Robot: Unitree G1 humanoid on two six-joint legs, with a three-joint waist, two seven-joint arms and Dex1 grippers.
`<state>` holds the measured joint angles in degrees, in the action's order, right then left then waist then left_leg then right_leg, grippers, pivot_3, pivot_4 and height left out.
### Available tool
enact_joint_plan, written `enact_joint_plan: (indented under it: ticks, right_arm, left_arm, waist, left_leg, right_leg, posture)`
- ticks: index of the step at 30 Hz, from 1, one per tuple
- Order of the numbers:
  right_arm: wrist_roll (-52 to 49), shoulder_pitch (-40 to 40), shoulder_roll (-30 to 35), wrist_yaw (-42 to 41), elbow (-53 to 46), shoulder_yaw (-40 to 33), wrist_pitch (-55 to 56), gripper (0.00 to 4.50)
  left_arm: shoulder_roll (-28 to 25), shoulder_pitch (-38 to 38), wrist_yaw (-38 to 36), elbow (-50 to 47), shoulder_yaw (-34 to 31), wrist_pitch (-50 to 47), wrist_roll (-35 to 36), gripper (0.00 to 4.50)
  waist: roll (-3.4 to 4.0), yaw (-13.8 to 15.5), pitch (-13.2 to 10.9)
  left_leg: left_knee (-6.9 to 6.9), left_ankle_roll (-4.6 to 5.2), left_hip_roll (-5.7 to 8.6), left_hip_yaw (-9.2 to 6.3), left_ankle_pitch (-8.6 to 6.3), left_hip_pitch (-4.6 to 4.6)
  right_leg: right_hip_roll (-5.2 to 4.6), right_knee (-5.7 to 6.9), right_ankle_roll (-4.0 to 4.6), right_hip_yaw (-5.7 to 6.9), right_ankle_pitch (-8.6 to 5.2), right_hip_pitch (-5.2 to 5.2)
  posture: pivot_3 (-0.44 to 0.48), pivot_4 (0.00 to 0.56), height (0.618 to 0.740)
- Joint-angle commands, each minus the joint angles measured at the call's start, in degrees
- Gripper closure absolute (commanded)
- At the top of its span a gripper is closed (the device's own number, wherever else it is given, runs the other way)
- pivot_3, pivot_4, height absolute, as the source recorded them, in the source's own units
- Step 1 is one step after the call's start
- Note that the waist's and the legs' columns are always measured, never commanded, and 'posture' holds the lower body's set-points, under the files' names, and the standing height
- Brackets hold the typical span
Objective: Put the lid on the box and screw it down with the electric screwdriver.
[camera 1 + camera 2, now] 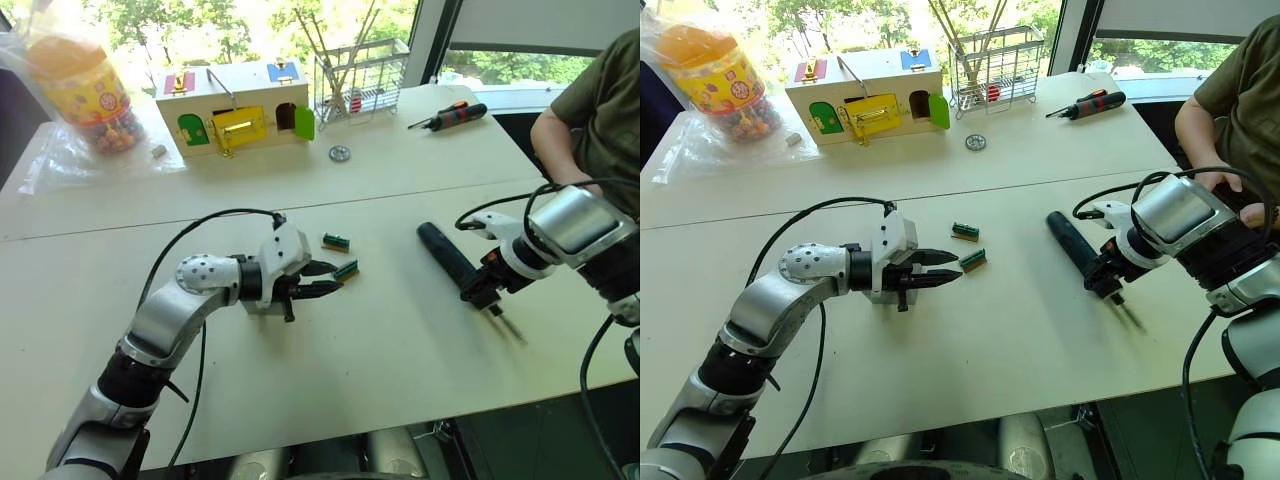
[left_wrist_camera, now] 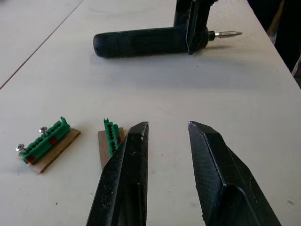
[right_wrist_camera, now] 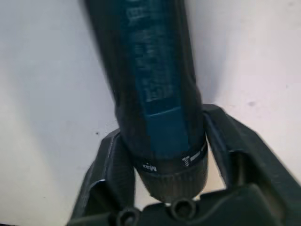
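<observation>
Pale tabletop [image 1: 300,190] under bright windows forms the work surface. On it, the right gripper [image 1: 482,292] is seen with its two fingers closing around the bit end of the electric screwdriver [image 1: 447,258], which lies flat on the table with its metal bit pointing toward the robot. The left gripper [image 1: 322,279] is held some way above the surface with its fingers [image 2: 123,174] narrowly parted and nothing between them, their tips just beside one of two green terminal blocks [image 1: 346,270]; the other block [image 1: 336,241] lies near it. Further out, one wooden latch box [image 1: 236,105] with coloured doors, one wire basket [image 1: 359,78], one orange-and-black hand screwdriver [image 1: 450,116], one small metal gear [image 1: 340,153] and one candy jar [image 1: 85,92] are counted along the far edge, and a person's arm [image 1: 590,110] is visible at the right. A grey box can be partly made out beneath the left gripper, with the lid already on, so the task is judged partly done: the tool is being taken up, while driving the screws is left.
</observation>
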<state>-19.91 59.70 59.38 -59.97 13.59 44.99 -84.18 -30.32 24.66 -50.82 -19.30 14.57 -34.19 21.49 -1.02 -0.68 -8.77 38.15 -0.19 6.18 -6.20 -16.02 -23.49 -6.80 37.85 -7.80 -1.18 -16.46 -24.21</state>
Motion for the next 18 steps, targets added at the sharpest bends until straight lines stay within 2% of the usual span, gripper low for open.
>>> enact_joint_plan:
  ticks: [1, 6, 10, 14, 16, 18]
  right_arm:
    - [3.0, -1.8, -0.6, -2.8, 2.8, 4.2, 4.5, 2.76]
    - [6.3, -3.0, 1.2, -7.3, 6.0, 3.3, 9.6, 2.76]
    - [7.5, 2.0, -1.5, -5.5, 12.1, -6.0, 13.9, 2.76]
    - [3.8, 7.9, -4.2, -1.5, 11.7, -20.9, 11.1, 2.76]
    - [0.2, 8.1, -6.4, 2.3, 7.8, -32.5, 8.3, 2.76]
    - [-4.4, 4.8, -10.7, 7.3, 0.3, -47.3, 9.7, 2.76]
  left_arm:
    - [0.3, 0.4, 0.2, -0.8, -0.2, 1.3, -0.5, 3.17]
    - [-0.8, 0.1, -0.3, -0.3, -0.6, 1.6, -0.9, 3.17]
    - [-3.2, 0.2, -1.4, 0.9, -3.6, 1.3, -0.1, 3.17]
    - [-6.9, 0.6, -3.6, 3.5, -9.8, 0.2, 3.1, 3.17]
    - [-8.9, 0.8, -5.3, 5.1, -12.4, -0.5, 4.8, 3.17]
    - [-10.4, 1.4, -6.6, 6.4, -13.7, -1.4, 5.8, 3.17]
  waist:
    - [-0.26, 0.0, 0.2]
    - [-0.56, 0.3, 0.4]
    - [-0.50, 0.0, 0.3]
    - [0.36, -0.3, -0.2]
    - [0.42, -0.2, -0.2]
    - [0.42, -0.1, -0.2]
  left_leg:
    - [0.00, 0.00, 0.00, -0.01, 0.00, 0.00]
    - [0.03, 0.01, 0.02, -0.17, -0.01, 0.13]
    - [0.06, 0.08, 0.06, -0.21, -0.05, 0.23]
    - [0.02, 0.09, 0.09, 0.04, -0.05, -0.02]
    - [-0.11, 0.05, -0.03, 0.07, -0.03, -0.32]
    - [-0.08, -0.17, -0.11, -0.04, 0.10, -0.54]
  right_leg:
    - [0.00, 0.00, 0.00, 0.01, 0.00, 0.01]
    - [0.00, -0.36, 0.01, 0.19, 0.01, 0.43]
    - [-0.01, -0.67, 0.10, 0.25, 0.08, 0.71]
    - [-0.05, -0.49, 0.05, -0.01, 0.12, 0.18]
    - [-0.04, -0.22, 0.03, 0.01, 0.12, -0.40]
    - [-0.03, -0.04, 0.05, 0.15, 0.11, -0.81]
  posture:
    - [0.000, 0.150, 0.740]
    - [0.000, 0.150, 0.740]
    - [0.000, 0.150, 0.740]
    - [0.000, 0.150, 0.740]
    - [0.000, 0.150, 0.740]
    - [0.000, 0.150, 0.740]
